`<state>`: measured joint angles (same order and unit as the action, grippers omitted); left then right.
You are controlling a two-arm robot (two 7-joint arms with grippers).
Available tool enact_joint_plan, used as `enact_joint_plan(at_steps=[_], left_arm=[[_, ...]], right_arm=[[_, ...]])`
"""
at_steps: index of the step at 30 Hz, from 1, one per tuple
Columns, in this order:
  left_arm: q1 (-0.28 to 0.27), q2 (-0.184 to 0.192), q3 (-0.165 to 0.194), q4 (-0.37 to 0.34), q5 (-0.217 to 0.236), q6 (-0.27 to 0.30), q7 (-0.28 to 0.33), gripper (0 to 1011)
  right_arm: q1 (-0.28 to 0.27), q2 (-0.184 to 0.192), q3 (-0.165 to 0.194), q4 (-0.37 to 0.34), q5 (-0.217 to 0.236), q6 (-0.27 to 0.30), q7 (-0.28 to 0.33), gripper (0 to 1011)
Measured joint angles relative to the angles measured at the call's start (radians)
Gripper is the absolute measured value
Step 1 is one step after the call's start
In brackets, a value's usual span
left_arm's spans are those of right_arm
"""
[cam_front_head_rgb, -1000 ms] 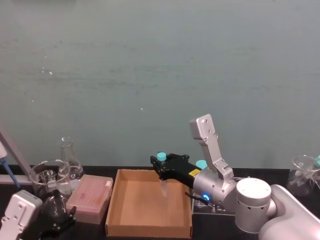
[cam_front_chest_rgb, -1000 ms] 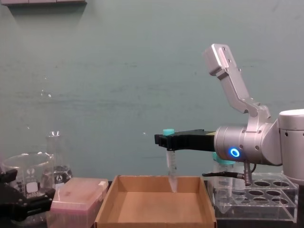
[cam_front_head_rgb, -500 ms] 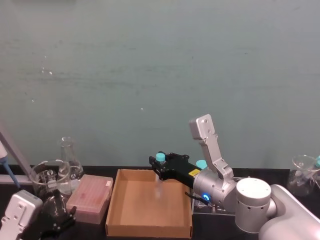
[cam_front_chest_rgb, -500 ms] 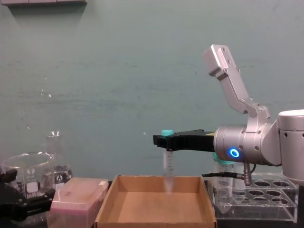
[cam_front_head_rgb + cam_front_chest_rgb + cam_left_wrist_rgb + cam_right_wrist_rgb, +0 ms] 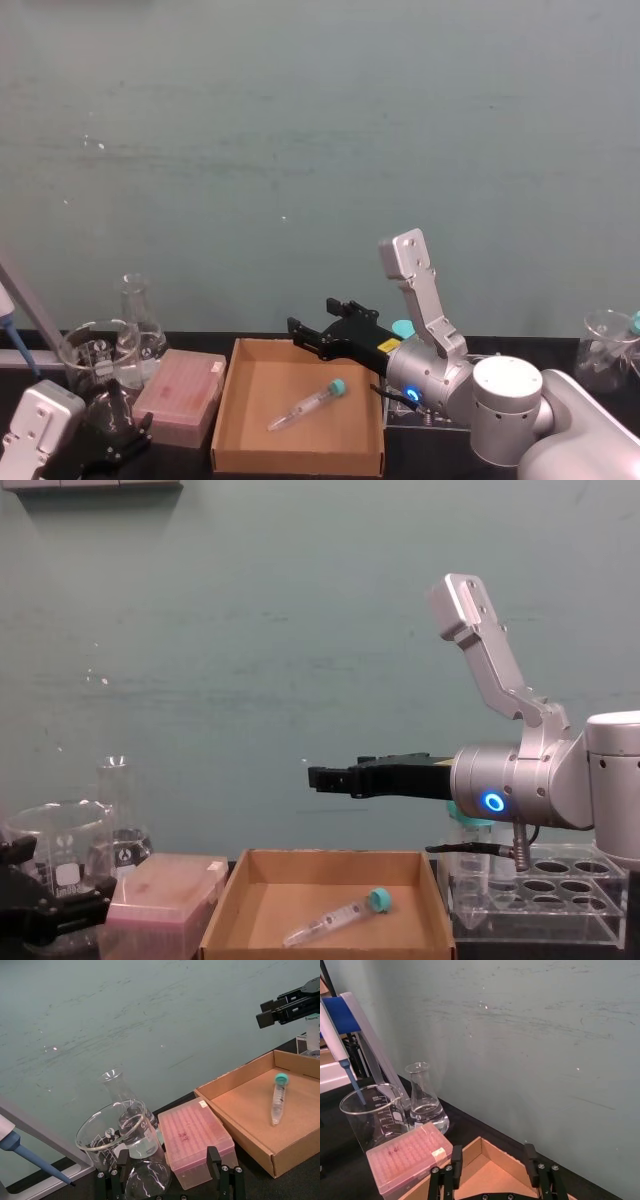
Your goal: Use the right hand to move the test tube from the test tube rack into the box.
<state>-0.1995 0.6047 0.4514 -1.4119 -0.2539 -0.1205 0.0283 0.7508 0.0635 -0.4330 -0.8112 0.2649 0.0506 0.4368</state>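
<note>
Broadly, a teal wall (image 5: 300,130) is seen behind a dark surface (image 5: 260,1182). The silver-grey right arm (image 5: 530,780), marked by a glowing blue ring (image 5: 492,801), is extended from the right. The right hand (image 5: 313,777) is held level above the box (image 5: 320,948), with clear air between them. Its jaws are spread and nothing is held between them.

The test tube rack (image 5: 545,905) is set just beside the box's right wall, and its round holes are seen from the chest view. In the head view the arm stands in front of it. A pink lidded box (image 5: 180,395) lies just left of the cardboard one, with a beaker (image 5: 95,350) and a conical flask (image 5: 135,310) beyond it.

The left gripper (image 5: 167,1182) is parked at the lower left, jaws spread. A rounded glass vessel is seen between them, and whether it is touched cannot be told.

The test tube (image 5: 308,402) lies flat on the box floor. From the head view it is seen to lie diagonally, its teal cap (image 5: 338,386) pointing far-right.

A yellow label (image 5: 385,345) is carried on the right hand. In the left wrist view, white lettering is seen on its side, too small to be read. Printed graduations are seen on the beaker, but their figures cannot be made out.
</note>
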Motion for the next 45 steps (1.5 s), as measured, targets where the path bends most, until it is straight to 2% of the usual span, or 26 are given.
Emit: enact_joint_plan(at_steps=[6, 10, 14, 16, 22, 26, 30, 33, 35, 39, 42, 45], left_arm=[[0.0, 0.0, 0.0, 0.0, 0.0, 0.0, 0.0, 1000], [0.0, 0.0, 0.0, 0.0, 0.0, 0.0, 0.0, 1000], [0.0, 0.0, 0.0, 0.0, 0.0, 0.0, 0.0, 1000], [0.0, 0.0, 0.0, 0.0, 0.0, 0.0, 0.0, 1000], [0.0, 0.0, 0.0, 0.0, 0.0, 0.0, 0.0, 1000], [0.0, 0.0, 0.0, 0.0, 0.0, 0.0, 0.0, 1000], [0.0, 0.0, 0.0, 0.0, 0.0, 0.0, 0.0, 1000], [0.0, 0.0, 0.0, 0.0, 0.0, 0.0, 0.0, 1000], [0.0, 0.0, 0.0, 0.0, 0.0, 0.0, 0.0, 1000], [0.0, 0.0, 0.0, 0.0, 0.0, 0.0, 0.0, 1000], [0.0, 0.0, 0.0, 0.0, 0.0, 0.0, 0.0, 1000], [0.0, 0.0, 0.0, 0.0, 0.0, 0.0, 0.0, 1000]], right_arm=[[0.0, 0.0, 0.0, -0.001, 0.0, 0.001, 0.0, 950], [0.0, 0.0, 0.0, -0.001, 0.0, 0.001, 0.0, 1002], [0.0, 0.0, 0.0, -0.001, 0.0, 0.001, 0.0, 1002], [-0.011, 0.007, 0.001, -0.024, 0.0, -0.004, -0.001, 1002], [-0.083, 0.052, 0.031, -0.181, 0.005, -0.031, -0.024, 1002], [-0.137, 0.078, 0.069, -0.29, 0.018, -0.061, -0.061, 1002], [-0.208, 0.109, 0.126, -0.408, 0.03, -0.094, -0.117, 1002], [-0.245, 0.125, 0.158, -0.459, 0.033, -0.106, -0.148, 1002], [-0.284, 0.139, 0.192, -0.502, 0.03, -0.118, -0.183, 1002], [-0.342, 0.153, 0.241, -0.551, -0.004, -0.135, -0.262, 1002], [-0.388, 0.157, 0.279, -0.571, -0.045, -0.139, -0.344, 1002], [-0.435, 0.155, 0.328, -0.577, -0.084, -0.116, -0.439, 1002]])
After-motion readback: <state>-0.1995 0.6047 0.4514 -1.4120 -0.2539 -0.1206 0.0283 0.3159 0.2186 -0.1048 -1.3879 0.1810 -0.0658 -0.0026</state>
